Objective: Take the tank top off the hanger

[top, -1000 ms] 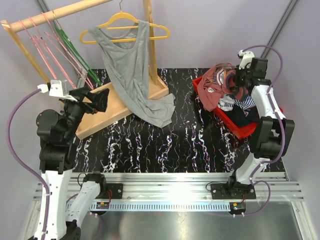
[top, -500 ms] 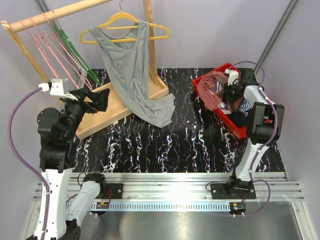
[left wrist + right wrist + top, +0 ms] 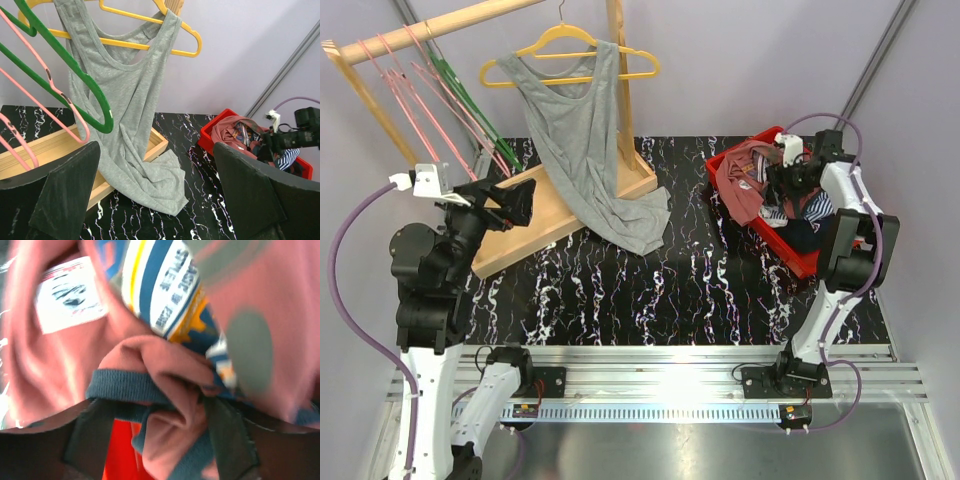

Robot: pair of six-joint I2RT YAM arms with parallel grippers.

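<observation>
Both arms alike: left arm (image 3: 428, 300) and right arm (image 3: 850, 262) have white links, black joint housings, a purple cable (image 3: 299, 99) looping off each wrist, white camera block (image 3: 428, 180), dark wedge-shaped fingers (image 3: 65, 195)

The tank top (image 3: 585, 150) is plain grey and sleeveless, with a deep scooped neck. It hangs from a yellow hanger (image 3: 640, 62), both straps up at the hanger's arms, and the body falls slack and slightly askew. Its lower part drapes over the edge of the wooden base (image 3: 520, 235), and the crumpled hem lies on the black marbled desk (image 3: 670, 290).
</observation>
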